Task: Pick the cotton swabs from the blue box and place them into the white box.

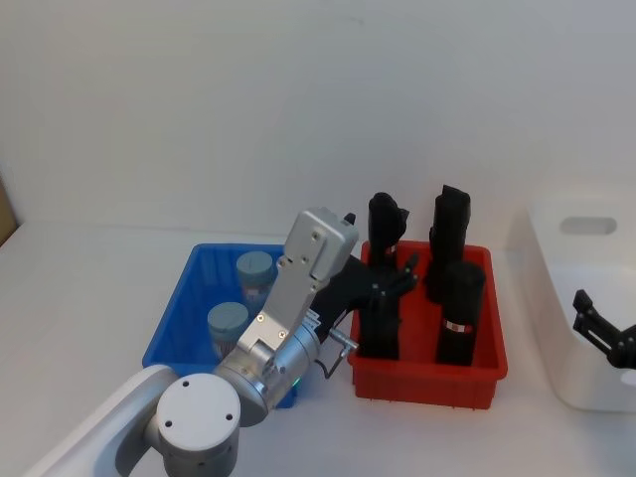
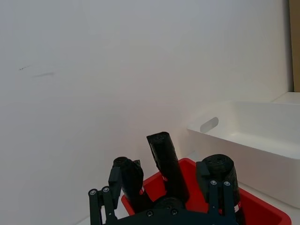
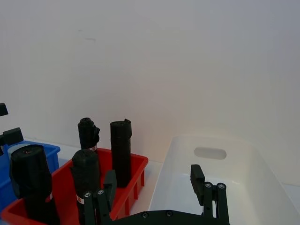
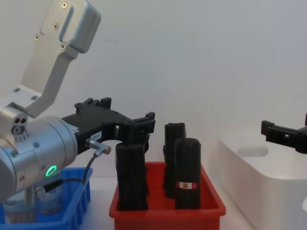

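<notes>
Waiting in the blue box [image 1: 171, 316], at 9 o'clock of the red bin [image 1: 427, 383]: two tubs of cotton swabs [image 1: 254, 270], upright, none lifted yet. Hovering with the left gripper [image 1: 396, 278] over the red bin's 9 o'clock side, fingers spread and empty, probably high enough to clear the black rolls [image 1: 459, 313]. Holding the right gripper [image 1: 603, 330] above the white box [image 1: 556, 338] at 3 o'clock, fingers apart, gripping nothing, seemingly parked out of the way.

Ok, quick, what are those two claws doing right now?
Left end effector: open, empty, over the red bin.
Right end effector: open, empty, over the white box.
</notes>
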Tool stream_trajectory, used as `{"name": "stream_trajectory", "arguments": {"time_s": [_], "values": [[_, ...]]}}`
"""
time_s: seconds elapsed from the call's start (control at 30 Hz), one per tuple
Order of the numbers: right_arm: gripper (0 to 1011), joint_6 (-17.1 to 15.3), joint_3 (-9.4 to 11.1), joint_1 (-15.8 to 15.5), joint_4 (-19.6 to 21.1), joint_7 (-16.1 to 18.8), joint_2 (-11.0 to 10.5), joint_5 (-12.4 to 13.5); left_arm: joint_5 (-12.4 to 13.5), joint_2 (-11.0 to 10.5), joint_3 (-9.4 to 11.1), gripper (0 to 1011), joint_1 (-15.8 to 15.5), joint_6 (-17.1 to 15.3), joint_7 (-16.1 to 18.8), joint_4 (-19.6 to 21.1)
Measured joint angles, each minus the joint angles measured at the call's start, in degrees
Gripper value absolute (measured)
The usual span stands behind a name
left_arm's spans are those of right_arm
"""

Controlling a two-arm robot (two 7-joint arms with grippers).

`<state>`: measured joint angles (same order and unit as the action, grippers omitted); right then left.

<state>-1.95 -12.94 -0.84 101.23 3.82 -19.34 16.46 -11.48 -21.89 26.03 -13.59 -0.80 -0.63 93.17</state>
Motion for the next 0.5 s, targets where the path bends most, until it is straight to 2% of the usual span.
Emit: {"name": "stream_trajectory", "arguments": {"time_s": [0.5], "values": [[1002,0.00,0.00,0.00,0.00,0.00,0.00,0.00,0.00,0.00,0.00,1003,0.00,0.00,0.00,0.00]]}}
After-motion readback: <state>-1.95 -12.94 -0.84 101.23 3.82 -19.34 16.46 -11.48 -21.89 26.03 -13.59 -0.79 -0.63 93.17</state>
